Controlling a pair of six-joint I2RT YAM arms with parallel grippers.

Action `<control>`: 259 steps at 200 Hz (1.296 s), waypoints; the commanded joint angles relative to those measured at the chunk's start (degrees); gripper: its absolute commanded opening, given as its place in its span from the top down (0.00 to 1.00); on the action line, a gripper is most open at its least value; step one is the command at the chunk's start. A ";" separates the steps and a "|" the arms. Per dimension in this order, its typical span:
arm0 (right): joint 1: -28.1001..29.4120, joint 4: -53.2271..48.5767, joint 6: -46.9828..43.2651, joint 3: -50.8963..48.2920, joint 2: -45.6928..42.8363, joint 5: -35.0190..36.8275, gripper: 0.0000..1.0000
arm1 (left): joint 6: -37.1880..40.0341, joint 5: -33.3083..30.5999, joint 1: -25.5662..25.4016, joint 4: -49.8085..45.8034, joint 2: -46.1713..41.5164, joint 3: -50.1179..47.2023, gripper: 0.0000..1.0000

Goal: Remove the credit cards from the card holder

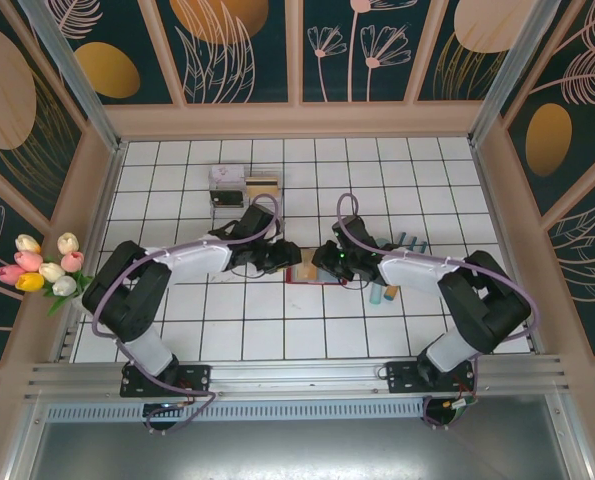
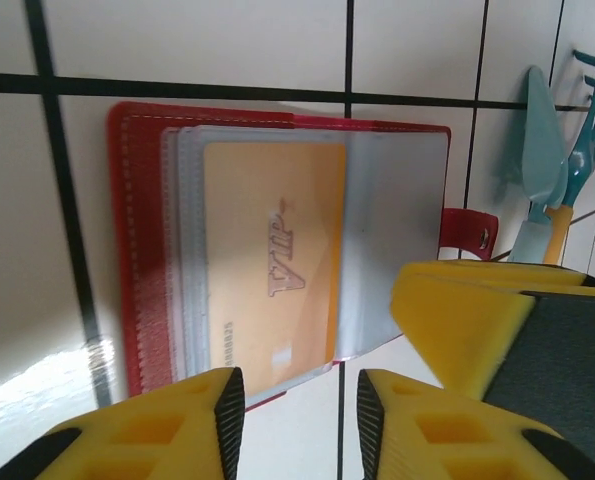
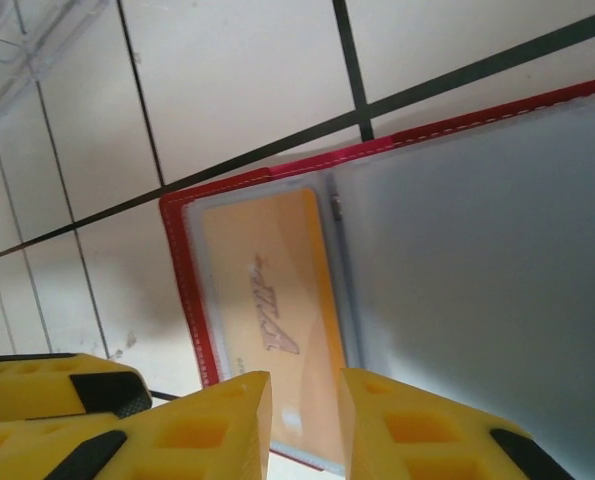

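The card holder (image 1: 305, 272) lies open on the white tiles between my two grippers. Its red stitched edge (image 2: 137, 250) frames clear grey-blue pockets. An orange VIP credit card (image 2: 272, 260) sits inside a pocket. My left gripper (image 2: 300, 400) hovers at the holder's near edge; its jaws stand a narrow gap apart, with bare tile and the holder's corner between them. My right gripper (image 3: 305, 400) hangs over the same orange card (image 3: 272, 300) and red border (image 3: 182, 290), jaws slightly apart and gripping nothing visibly. In the top view the left gripper (image 1: 280, 262) and right gripper (image 1: 324, 265) nearly touch.
A clear plastic box (image 1: 227, 187) stands behind the left arm. Teal garden tools with yellow handles (image 2: 557, 150) lie right of the holder. The holder's red strap tab (image 2: 467, 232) sticks out on that side. Tulips (image 1: 45, 265) sit by the left wall.
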 commanded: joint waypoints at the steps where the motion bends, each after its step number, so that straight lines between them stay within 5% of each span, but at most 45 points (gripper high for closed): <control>1: 0.30 0.02 0.47 0.65 1.53 1.22 0.75 | -0.13 -0.48 -0.72 -1.72 2.89 2.15 0.66; 110: 0.21 1.55 -1.48 1.15 3.99 -0.78 0.85 | 3.15 -4.83 -0.79 -5.81 6.73 5.70 0.85; 259: -0.44 2.32 -3.98 1.01 4.93 -3.08 0.88 | 5.92 -6.59 -0.75 -8.74 8.97 1.03 0.91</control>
